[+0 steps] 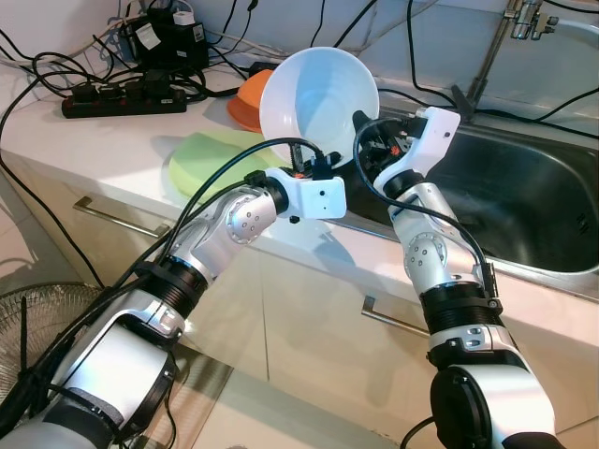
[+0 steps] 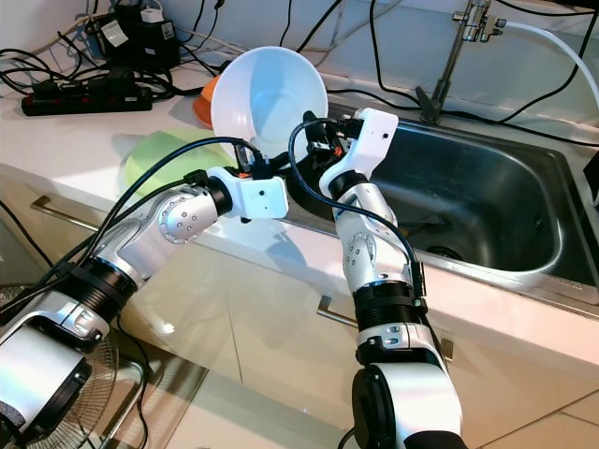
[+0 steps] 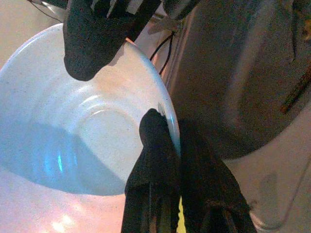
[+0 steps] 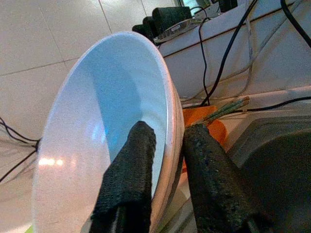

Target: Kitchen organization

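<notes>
You have the large pale-blue round bowl (image 1: 318, 103) held up on edge between both arms, above the white surface (image 1: 112, 140) at the near-left corner of the stainless steel sink (image 1: 524, 206). Your left gripper (image 3: 170, 141) has its fingers (image 3: 153, 160) clamped on the bowl's rim, one inside the bowl and the other behind its wall. Your right gripper (image 4: 165, 145) pinches the rim at another spot in the same way, one black finger against the inner face and one on the outside. The bowl's hollow faces you and tilts away from the sink, clear of the surface below it. Behind and beneath the bowl lies a light-green flat plate (image 1: 211, 159) on the surface, and an orange dish (image 1: 248, 98) sits just beyond it, partly hidden by the bowl. Further back, towards the wall, a black power strip (image 1: 122, 98) lies among a tangle of black cables (image 1: 56, 70). A metal tap (image 2: 459, 47) rises at the back of the sink.
</notes>
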Motion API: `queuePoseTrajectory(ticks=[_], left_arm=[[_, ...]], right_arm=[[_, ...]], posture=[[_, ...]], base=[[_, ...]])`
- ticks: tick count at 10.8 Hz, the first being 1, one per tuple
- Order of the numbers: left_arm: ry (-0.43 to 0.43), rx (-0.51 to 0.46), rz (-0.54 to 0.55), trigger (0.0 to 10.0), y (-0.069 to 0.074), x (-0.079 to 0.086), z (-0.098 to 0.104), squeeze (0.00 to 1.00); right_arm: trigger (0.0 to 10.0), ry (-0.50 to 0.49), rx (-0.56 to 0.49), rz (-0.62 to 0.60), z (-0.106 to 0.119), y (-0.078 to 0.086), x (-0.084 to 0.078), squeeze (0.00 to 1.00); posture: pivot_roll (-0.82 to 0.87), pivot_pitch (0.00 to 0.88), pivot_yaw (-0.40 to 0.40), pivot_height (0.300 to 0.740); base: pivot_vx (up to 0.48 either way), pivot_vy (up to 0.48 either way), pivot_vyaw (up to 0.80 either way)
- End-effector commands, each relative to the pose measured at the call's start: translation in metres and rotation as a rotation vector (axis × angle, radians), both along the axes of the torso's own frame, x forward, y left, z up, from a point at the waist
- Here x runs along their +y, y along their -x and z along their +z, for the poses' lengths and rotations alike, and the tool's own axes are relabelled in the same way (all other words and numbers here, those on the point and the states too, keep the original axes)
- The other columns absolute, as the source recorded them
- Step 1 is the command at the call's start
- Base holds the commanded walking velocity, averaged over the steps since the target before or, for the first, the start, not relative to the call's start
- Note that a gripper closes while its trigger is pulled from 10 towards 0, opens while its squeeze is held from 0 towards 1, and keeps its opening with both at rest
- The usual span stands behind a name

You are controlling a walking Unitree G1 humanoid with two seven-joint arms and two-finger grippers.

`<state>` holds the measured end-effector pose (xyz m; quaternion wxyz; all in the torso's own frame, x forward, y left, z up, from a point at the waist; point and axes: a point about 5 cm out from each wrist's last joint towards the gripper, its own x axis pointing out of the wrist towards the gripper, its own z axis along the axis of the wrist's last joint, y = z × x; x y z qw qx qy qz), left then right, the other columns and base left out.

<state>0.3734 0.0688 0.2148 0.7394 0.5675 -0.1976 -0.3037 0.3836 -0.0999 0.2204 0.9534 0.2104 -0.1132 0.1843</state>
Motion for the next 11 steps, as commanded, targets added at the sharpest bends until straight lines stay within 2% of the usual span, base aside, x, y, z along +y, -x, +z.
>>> queuePoseTrajectory(ticks=[1, 2, 3, 7, 11], left_arm=[[-0.015, -0.06, -0.057, 10.0, 0.005, -0.009, 0.011, 0.0], [-0.015, -0.062, -0.054, 10.0, 0.004, -0.009, 0.012, 0.24], [-0.016, -0.069, -0.051, 10.0, 0.004, -0.008, 0.013, 1.0], [-0.06, -0.113, -0.044, 10.0, 0.004, -0.008, 0.016, 1.0], [0.089, -0.096, -0.121, 10.0, 0.013, -0.018, 0.023, 1.0]], right_arm=[[0.0, 0.016, -0.017, 0.029, 0.005, -0.001, 0.006, 0.0], [0.0, 0.017, -0.016, 0.032, 0.005, -0.001, 0.006, 0.0], [0.0, 0.02, -0.011, 0.032, 0.004, -0.001, 0.007, 0.0], [0.0, 0.025, 0.008, 0.022, 0.0, -0.001, 0.006, 0.0], [0.0, -0.008, 0.112, -0.219, -0.008, -0.013, -0.021, 0.0]], posture=[[0.21, 0.0, -0.013, 0.74], [0.22, 0.0, -0.015, 0.74], [0.22, 0.0, -0.016, 0.74], [0.22, 0.0, -0.019, 0.74], [0.22, 0.0, -0.017, 0.74]], base=[[0.0, 0.0, 0.0], [0.0, 0.0, 0.0], [0.0, 0.0, 0.0], [0.0, 0.0, 0.0], [0.0, 0.0, 0.0]])
